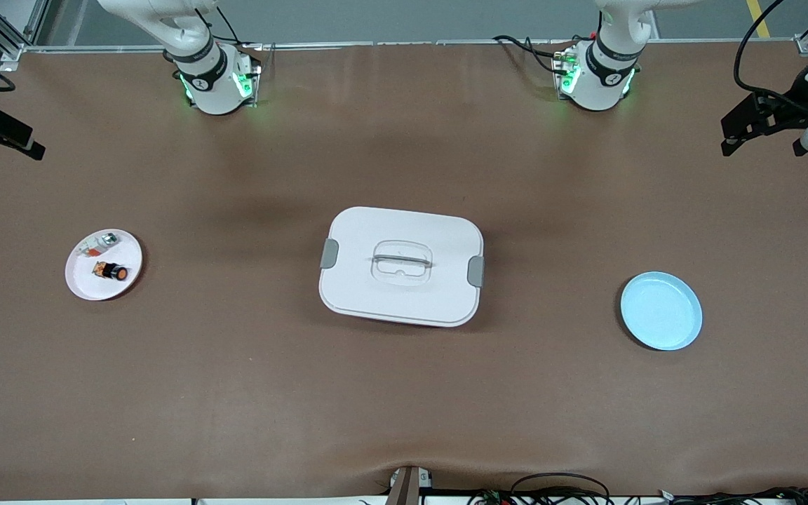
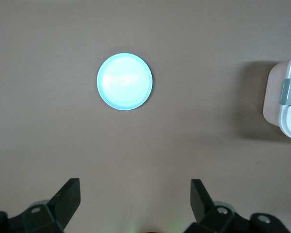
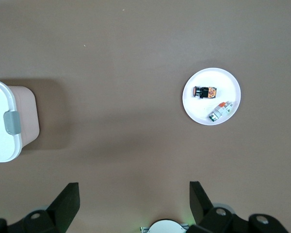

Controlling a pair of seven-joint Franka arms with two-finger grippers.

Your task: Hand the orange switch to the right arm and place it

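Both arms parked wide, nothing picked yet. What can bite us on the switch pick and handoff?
1. The orange switch lies on its side on the white plate, close beside a white-and-silver part; the pincer may nudge that.
2. It is tiny, so a pincer-to-pincer handoff leaves little free surface; a drop seems possible.
3. The lidded white box sits mid-table between both plates, in the crossing path toward the blue plate.

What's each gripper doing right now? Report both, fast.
Left gripper: open, holding nothing, up over bare table near the blue plate.
Right gripper: open, holding nothing, up over bare table; the orange switch lies on the white plate.
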